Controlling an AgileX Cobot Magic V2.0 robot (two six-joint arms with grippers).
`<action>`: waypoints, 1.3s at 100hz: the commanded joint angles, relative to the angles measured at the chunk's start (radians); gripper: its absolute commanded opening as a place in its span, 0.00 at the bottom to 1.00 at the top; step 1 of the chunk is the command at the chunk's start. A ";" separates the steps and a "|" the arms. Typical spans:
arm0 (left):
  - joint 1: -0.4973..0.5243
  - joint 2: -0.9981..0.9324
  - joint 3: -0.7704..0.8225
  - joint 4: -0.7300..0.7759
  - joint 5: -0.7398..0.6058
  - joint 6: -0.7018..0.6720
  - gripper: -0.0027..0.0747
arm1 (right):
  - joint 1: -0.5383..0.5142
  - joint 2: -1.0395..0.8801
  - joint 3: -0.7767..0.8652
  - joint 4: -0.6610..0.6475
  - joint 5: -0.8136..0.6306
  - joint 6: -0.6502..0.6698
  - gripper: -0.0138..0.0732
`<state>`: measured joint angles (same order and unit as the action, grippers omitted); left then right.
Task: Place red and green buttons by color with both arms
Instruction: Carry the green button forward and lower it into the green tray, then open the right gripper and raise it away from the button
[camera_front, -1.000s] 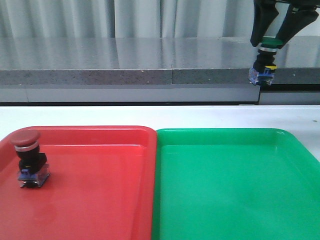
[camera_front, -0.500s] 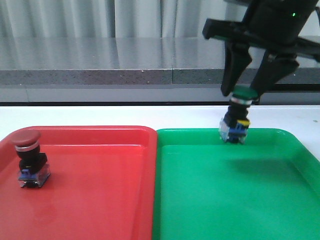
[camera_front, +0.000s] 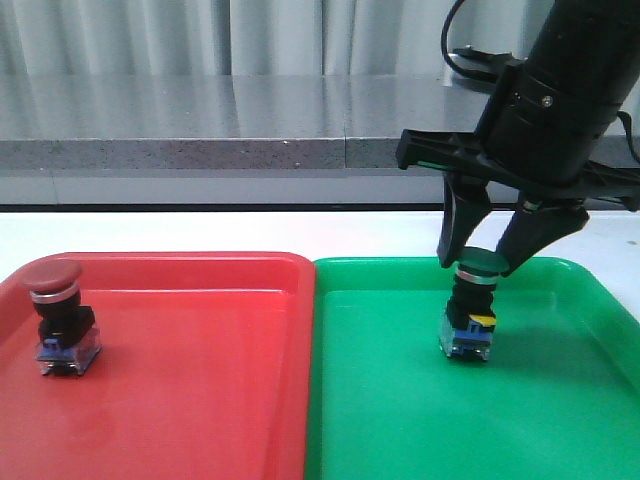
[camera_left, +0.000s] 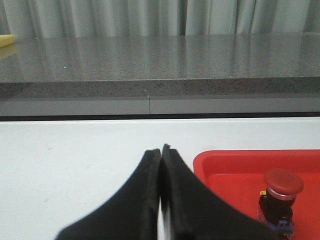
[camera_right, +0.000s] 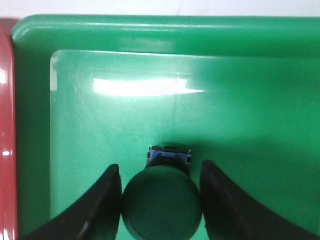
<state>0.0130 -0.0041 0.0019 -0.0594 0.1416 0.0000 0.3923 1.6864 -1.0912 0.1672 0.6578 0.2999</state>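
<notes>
The green button (camera_front: 471, 322) stands upright in the green tray (camera_front: 560, 420), its bluish base down at the tray floor. My right gripper (camera_front: 483, 268) is shut on its green cap; in the right wrist view both black fingers press the cap of the green button (camera_right: 161, 205) from either side. The red button (camera_front: 57, 315) stands upright by itself at the left end of the red tray (camera_front: 200, 400). My left gripper (camera_left: 161, 150) is shut with nothing in it, over white table beside the red tray's corner (camera_left: 210, 162), and the red button (camera_left: 283, 192) is off to one side.
The two trays lie side by side and touch along their inner rims. Behind them a strip of white table (camera_front: 200, 230) runs to a grey stone ledge (camera_front: 200, 150) and curtains. The right arm's black wrist (camera_front: 560, 110) rises over the green tray's back edge.
My right gripper has come down and towards the left with the green button, from high at the back right to the green tray's floor. The red button has not moved.
</notes>
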 joint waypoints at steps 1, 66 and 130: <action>0.003 -0.032 0.012 -0.008 -0.077 0.000 0.01 | 0.000 -0.025 -0.020 0.003 -0.022 0.000 0.53; 0.003 -0.032 0.012 -0.008 -0.077 0.000 0.01 | 0.000 -0.179 -0.020 -0.059 -0.024 -0.019 0.75; 0.003 -0.032 0.012 -0.008 -0.077 0.000 0.01 | -0.144 -0.439 0.073 -0.188 -0.020 0.012 0.08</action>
<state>0.0130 -0.0041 0.0019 -0.0594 0.1416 0.0000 0.2977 1.3181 -1.0234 0.0000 0.6824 0.3073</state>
